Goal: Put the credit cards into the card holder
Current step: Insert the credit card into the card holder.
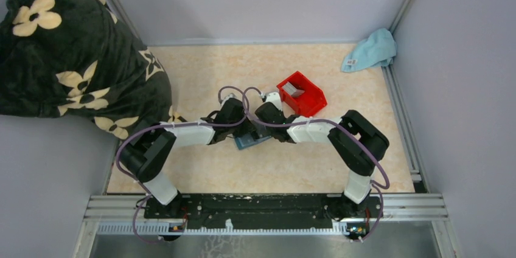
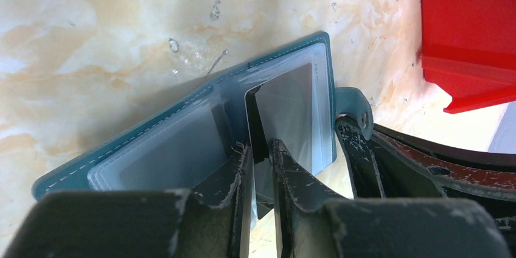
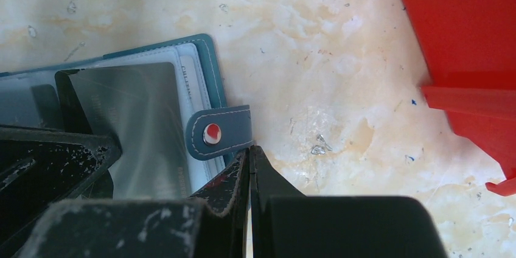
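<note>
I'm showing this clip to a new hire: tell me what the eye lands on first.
At the centre, the left gripper pinches a grey card at the clear sleeves of the open teal wallet, and the shut right gripper sits by its snap tab. A bright red bin stands just beyond them to the right. A dark flowered blanket fills the far left.

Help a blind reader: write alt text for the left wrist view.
The left gripper pinches a grey credit card, tilted over the clear sleeves of an open teal card holder on a marbled table. A red bin sits upper right.
</note>
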Motion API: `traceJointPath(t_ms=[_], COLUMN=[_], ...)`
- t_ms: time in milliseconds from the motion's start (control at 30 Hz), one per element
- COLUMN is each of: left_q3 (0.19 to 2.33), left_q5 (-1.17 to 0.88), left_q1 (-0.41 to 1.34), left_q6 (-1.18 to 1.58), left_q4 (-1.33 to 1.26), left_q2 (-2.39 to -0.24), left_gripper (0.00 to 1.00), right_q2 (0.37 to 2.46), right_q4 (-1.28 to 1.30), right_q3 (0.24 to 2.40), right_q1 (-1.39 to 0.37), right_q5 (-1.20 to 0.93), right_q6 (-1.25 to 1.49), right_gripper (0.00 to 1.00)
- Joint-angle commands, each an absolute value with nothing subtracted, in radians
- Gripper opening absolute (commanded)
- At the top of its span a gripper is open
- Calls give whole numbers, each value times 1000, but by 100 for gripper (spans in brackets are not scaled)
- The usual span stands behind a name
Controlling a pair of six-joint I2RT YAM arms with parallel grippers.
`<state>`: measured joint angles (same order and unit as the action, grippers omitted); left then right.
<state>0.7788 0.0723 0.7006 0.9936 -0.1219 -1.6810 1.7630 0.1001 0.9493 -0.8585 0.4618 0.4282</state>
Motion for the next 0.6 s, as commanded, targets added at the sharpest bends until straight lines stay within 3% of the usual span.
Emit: traceJointPath(t_ms=[0, 367, 567], left_q3=[741, 724, 736], left_q5=[128, 192, 170], left_q1=[712, 712, 712], left_q6=[986, 1015, 1024], left_q4=[-23, -47, -62], left_q2=[-1651, -1576, -1595], left_gripper=[23, 44, 49], right_q2=[1760, 1774, 1776], right_q4=[89, 85, 82], right_q3=[965, 974, 975], right_q1=[-882, -886, -890], right_q5=[404, 393, 385], right_q6=[451, 449, 449], right_gripper=[0, 0, 0])
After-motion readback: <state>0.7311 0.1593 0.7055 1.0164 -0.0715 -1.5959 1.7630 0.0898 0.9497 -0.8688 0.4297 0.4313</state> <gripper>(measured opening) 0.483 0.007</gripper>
